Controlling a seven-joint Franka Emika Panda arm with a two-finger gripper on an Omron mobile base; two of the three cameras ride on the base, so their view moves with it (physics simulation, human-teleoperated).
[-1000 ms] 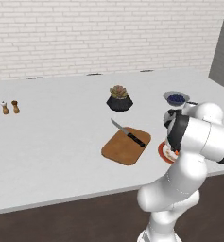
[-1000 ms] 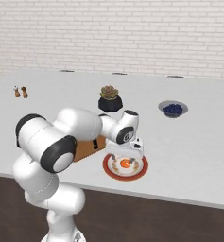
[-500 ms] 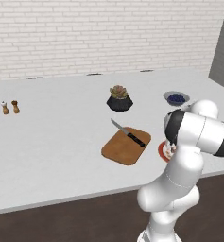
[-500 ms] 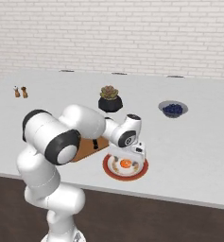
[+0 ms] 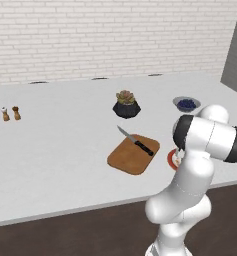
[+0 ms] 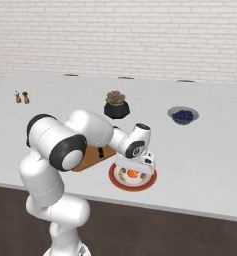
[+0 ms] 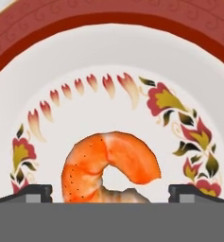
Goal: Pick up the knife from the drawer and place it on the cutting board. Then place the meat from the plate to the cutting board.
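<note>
The plate (image 6: 146,183), white with an orange-red rim, lies near the counter's front edge. On it rests the meat (image 6: 133,174), a curled orange lump. My gripper (image 6: 133,171) points down over the plate and is open. In the hand view its fingertips (image 7: 36,193) stand on either side of the meat (image 7: 108,165), clear of it, low over the plate (image 7: 108,28). The brown cutting board (image 5: 130,157) lies left of the plate (image 5: 171,159), with the knife (image 5: 137,143) across its far corner. My arm hides part of the cutting board (image 6: 91,159).
A dark pot with a succulent (image 5: 126,106) stands behind the board. A small bowl with dark blue contents (image 5: 186,103) sits at the back right. Two shakers (image 5: 11,114) stand far left. The counter's front edge runs just past the plate.
The hand has come down closer to the plate and now stands around the meat. The jaws stay wide. Knife, board and plate have not moved.
</note>
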